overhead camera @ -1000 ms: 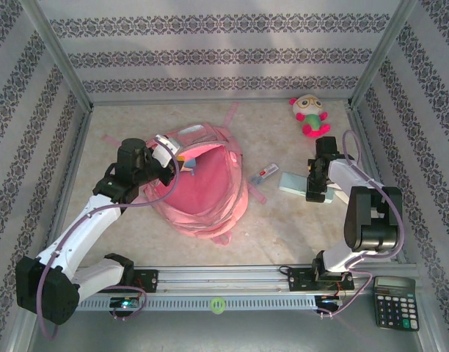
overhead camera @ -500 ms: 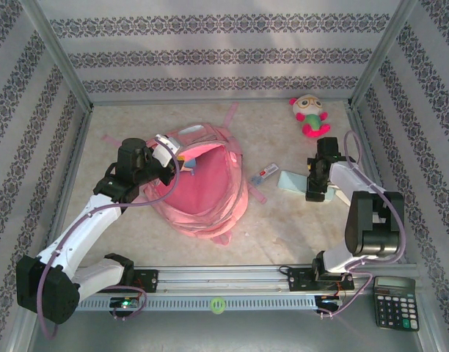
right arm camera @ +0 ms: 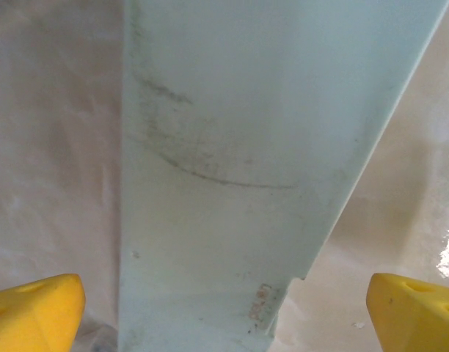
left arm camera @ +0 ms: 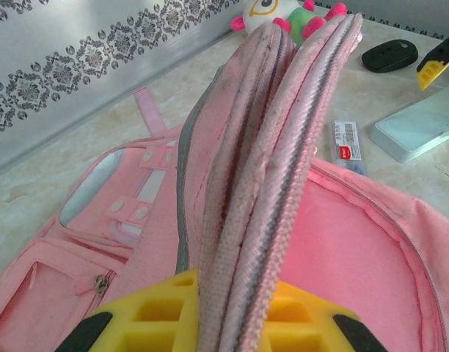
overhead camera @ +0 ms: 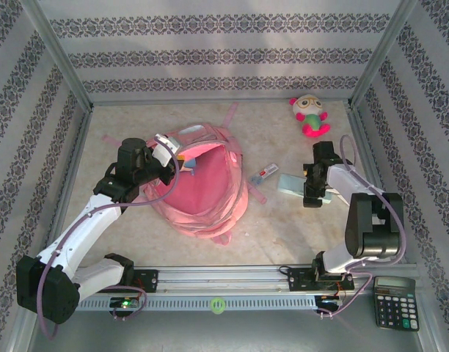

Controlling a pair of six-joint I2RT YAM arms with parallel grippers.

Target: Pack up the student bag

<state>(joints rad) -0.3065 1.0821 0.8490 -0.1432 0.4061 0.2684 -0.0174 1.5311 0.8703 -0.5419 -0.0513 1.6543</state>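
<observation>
Large pink student bag (overhead camera: pixel 202 187) lay flat left of centre, its main compartment unzipped and gaping wide, plain pink lining showing inside, lighter pink front pocket with white trim on its far side, thin pink straps trailing outward, zip-edged rim at its left stood upright.

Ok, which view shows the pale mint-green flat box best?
Right wrist: the pale mint-green flat box lies large and close between the open fingers of the right gripper, ends cropped. Top external shows it small, partly under that gripper. Left wrist catches one end.
</observation>
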